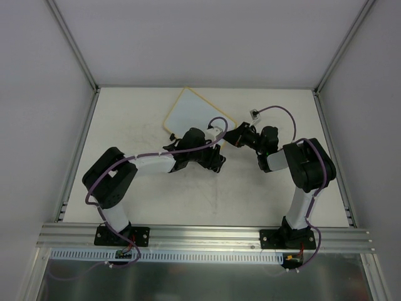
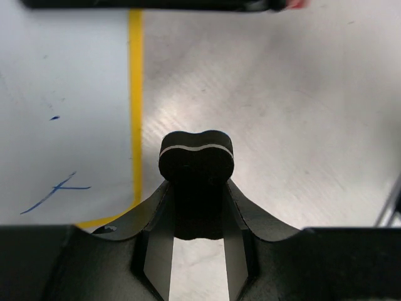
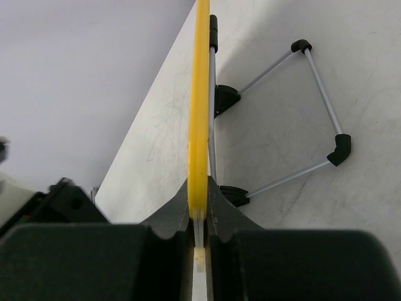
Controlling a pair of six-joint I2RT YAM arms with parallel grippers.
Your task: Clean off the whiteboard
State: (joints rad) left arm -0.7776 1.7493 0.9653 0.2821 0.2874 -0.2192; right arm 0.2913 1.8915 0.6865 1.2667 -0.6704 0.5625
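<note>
Judged: whiteboard light, stiff, thin, slick-faced; best held at its frame edge, where right gripper is clamped; left gripper clamps eraser.

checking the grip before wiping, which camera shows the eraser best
The left wrist view: the eraser sits in the centre, clamped in the left gripper beside the whiteboard. From the top view the left arm hides it. The right wrist view shows only the board's yellow edge, no eraser.
</note>
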